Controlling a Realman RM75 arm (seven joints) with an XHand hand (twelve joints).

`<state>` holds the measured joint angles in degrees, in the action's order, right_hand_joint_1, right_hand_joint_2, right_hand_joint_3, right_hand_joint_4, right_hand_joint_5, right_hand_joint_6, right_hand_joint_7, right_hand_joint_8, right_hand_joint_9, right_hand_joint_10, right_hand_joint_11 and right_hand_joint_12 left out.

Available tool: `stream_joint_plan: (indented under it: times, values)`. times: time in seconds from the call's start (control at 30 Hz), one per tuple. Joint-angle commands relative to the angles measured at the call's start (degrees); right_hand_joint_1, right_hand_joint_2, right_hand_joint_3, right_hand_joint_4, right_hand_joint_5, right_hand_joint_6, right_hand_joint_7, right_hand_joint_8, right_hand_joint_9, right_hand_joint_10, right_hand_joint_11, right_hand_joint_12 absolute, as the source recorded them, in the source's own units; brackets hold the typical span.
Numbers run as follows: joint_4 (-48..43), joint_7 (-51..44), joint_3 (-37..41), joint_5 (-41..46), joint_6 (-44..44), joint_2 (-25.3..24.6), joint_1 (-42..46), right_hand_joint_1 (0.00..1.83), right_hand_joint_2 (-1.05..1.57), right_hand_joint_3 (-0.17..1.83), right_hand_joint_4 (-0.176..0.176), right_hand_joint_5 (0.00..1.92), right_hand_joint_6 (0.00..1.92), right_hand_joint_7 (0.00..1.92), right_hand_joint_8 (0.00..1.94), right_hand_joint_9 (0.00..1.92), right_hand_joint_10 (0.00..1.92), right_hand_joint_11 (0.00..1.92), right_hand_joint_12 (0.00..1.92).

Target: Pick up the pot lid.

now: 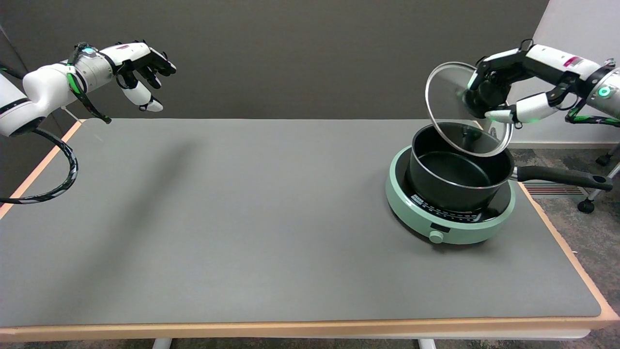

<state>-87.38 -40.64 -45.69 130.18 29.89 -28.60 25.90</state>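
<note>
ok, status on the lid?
Right hand grips lid. Lid tilted, clear of the pot. Nothing in the way.

Glass pot lid (pixel 450 104) with metal rim, steeply tilted, in the air above the open pot (pixel 457 174).

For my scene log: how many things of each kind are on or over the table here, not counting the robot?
Lid: 1, held in the air by the right hand
Pot: 1
Cooker: 1
Total: 3
</note>
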Motion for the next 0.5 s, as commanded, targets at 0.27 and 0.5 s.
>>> stream_joint_plan:
  times: [0.27,0.5]
  values:
    - [0.52,8.66,2.74,9.20,5.38,-0.36,-1.87,1.37,0.82,0.60,0.176,0.76,1.12,0.96,1.20,0.88,1.28,0.69,1.29]
    - [-4.38,8.66,0.35,8.57,2.15,-0.14,-4.07,1.37,0.82,0.61,0.176,0.76,1.11,0.96,1.20,0.88,1.28,0.69,1.30]
